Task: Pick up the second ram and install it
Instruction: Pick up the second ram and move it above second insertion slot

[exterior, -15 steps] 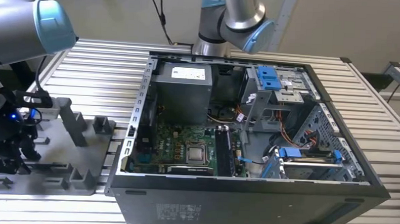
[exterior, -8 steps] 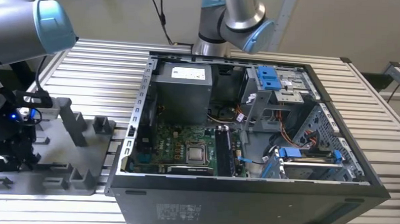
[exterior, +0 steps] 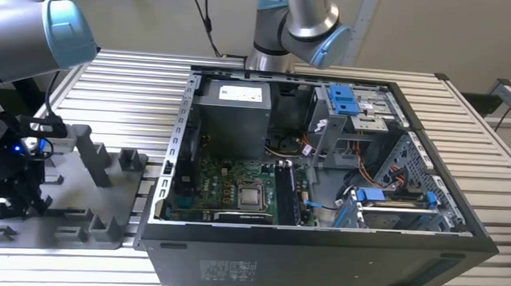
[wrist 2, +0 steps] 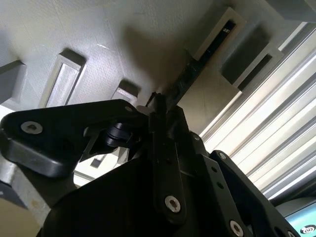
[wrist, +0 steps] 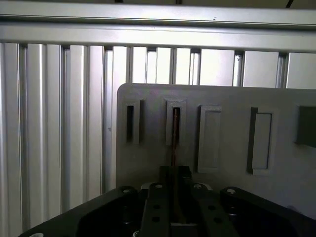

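Gripper (wrist: 174,172) is down over the grey tray (wrist: 222,98) with its fingers pulled in narrow, pinched on the second ram (wrist: 175,136) as far as I can see. In the first wrist view the stick shows edge-on, a thin dark strip running from one of the tray's narrow slots straight in between the fingertips. It's the same deal in the second wrist view, where the dark strip reaches from the black fingers (wrist 2: 165,148) over to a slot in the tray. I honestly can't tell if the far end sits in that slot or just clear of it.

In the exterior view the arm and tray are on the exterior view's left, on the slatted metal table (exterior: 486,185), right beside the open PC case (exterior: 319,265). So the ram is well apart from the motherboard (exterior: 219,186) and its silver CPU (exterior: 251,196) down inside the case. Another arm's base (exterior: 286,28) stands behind the case.
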`<state>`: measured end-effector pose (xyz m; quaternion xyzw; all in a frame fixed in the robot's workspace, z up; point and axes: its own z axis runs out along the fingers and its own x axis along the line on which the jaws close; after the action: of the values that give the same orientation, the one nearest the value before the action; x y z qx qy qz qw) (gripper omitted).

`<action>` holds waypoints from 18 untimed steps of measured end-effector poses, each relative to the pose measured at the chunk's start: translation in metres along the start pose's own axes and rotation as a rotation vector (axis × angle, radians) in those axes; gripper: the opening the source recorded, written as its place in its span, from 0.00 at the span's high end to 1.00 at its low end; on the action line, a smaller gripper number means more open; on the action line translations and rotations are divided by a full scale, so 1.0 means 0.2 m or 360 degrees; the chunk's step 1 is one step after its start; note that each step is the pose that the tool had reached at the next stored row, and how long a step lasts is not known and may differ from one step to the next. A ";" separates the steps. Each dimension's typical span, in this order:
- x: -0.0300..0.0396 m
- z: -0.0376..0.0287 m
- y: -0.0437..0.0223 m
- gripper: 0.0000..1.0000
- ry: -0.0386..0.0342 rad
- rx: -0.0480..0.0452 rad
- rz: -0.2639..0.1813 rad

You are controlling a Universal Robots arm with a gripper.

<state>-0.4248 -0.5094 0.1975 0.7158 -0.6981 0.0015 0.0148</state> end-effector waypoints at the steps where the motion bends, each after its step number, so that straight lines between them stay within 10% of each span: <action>1: 0.000 0.000 0.000 0.75 0.0000 0.0000 0.0000; 18: 0.000 0.000 0.001 0.86 0.0000 0.0000 0.0000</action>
<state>-0.4249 -0.5094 0.1975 0.7158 -0.6981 0.0015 0.0148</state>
